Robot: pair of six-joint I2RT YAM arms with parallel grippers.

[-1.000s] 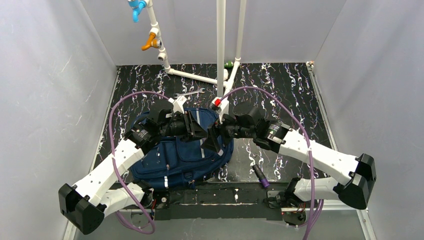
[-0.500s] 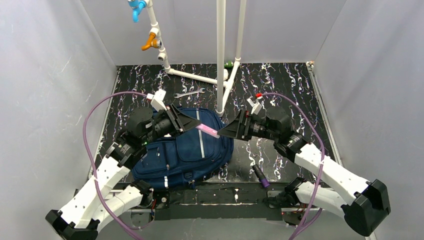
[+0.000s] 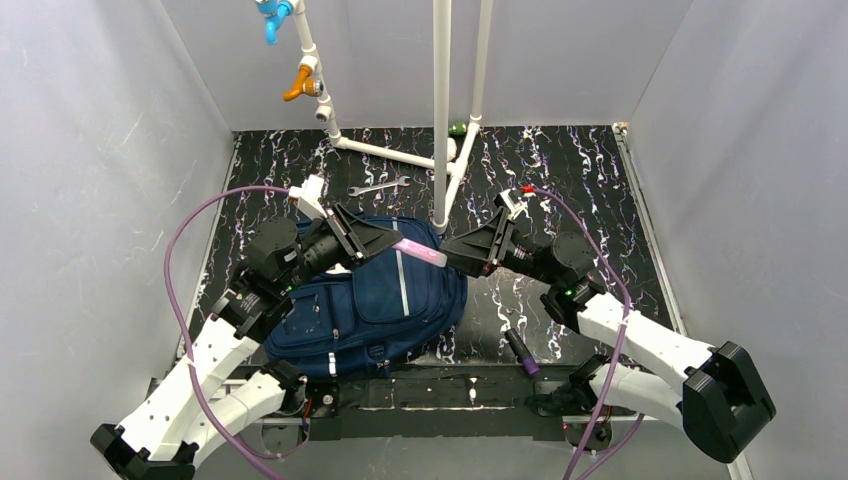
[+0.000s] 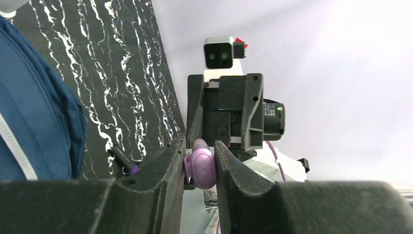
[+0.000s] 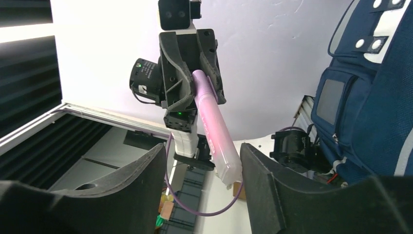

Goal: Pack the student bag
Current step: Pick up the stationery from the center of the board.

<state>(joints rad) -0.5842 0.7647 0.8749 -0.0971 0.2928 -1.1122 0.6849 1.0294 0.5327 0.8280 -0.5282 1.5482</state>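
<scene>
Table (image 3: 560, 170): black, white marbling.
Pipe frame (image 3: 441, 100): white, upright at the back.
Blue valve (image 3: 272, 15): above the orange valve (image 3: 297, 83), on the left pipe.
Wrench (image 3: 380, 186): silver, flat beside the pipe foot.
Purple-ended marker (image 3: 521, 353): lying near the front edge.

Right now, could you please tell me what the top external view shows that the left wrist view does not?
Only the top external view: the wrench, the white pipe frame, its orange valve, and the whole student bag. Only the left wrist view: the rounded end of the pink marker, pinched in the left hand. Both: the marker, part of the bag, the right hand facing it, and the purple-tipped pen on the table.
</scene>
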